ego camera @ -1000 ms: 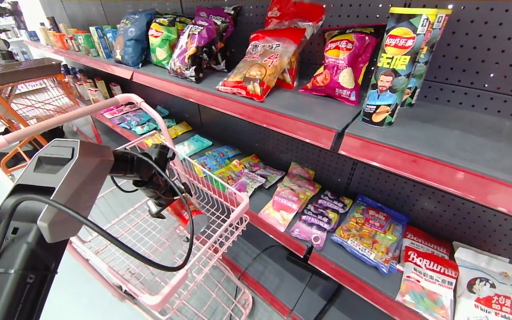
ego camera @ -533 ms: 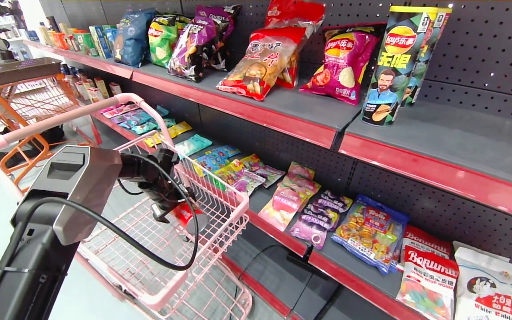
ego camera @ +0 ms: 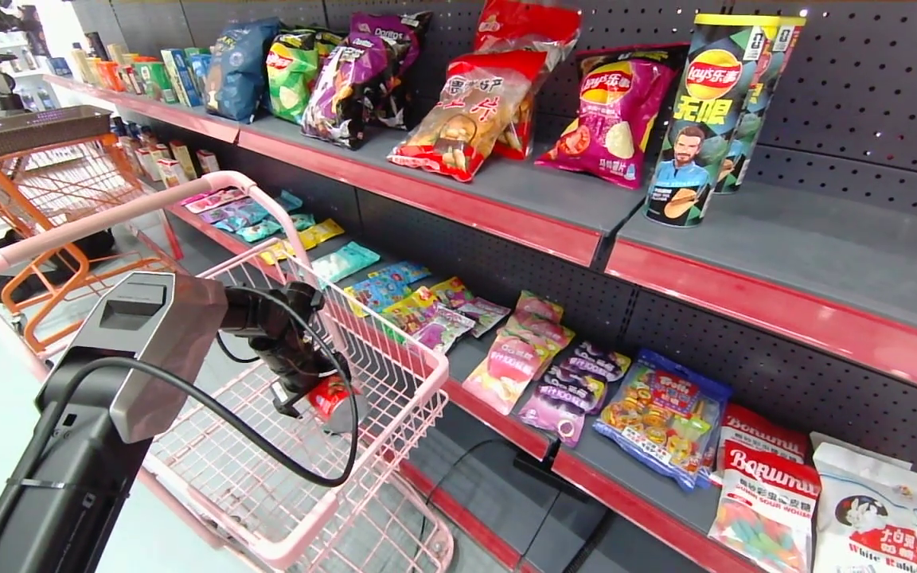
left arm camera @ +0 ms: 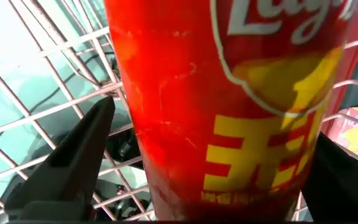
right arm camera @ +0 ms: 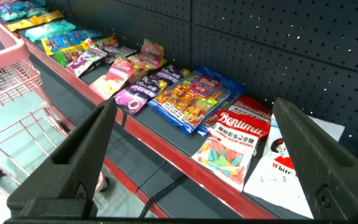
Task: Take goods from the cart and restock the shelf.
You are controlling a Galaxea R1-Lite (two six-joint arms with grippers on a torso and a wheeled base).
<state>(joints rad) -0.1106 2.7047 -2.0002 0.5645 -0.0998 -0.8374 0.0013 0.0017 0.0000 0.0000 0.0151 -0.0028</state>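
A red chips can (ego camera: pixel 329 395) rests inside the pink cart (ego camera: pixel 433 372), near its shelf-side wall. My left gripper (ego camera: pixel 309 388) is open around it. In the left wrist view the red can (left arm camera: pixel 229 106) sits between the two dark fingers (left arm camera: pixel 73 162), above the cart's wire floor. The top shelf (ego camera: pixel 793 239) holds chip bags and a tall black chips can (ego camera: pixel 693 119), with bare grey board to its right. My right gripper (right arm camera: pixel 194 109) is open with nothing between its fingers, facing the lower shelf of candy bags (right arm camera: pixel 191 99).
An orange cart (ego camera: pixel 44 175) stands behind the pink one on the left. The lower shelf (ego camera: pixel 498 350) carries rows of flat sweet packets (ego camera: pixel 665 414). A black cable (ego camera: pixel 466 461) runs across the floor under the shelf.
My left arm has shifted a little toward the shelf and sunk slightly deeper into the cart, with the red can between its open fingers.
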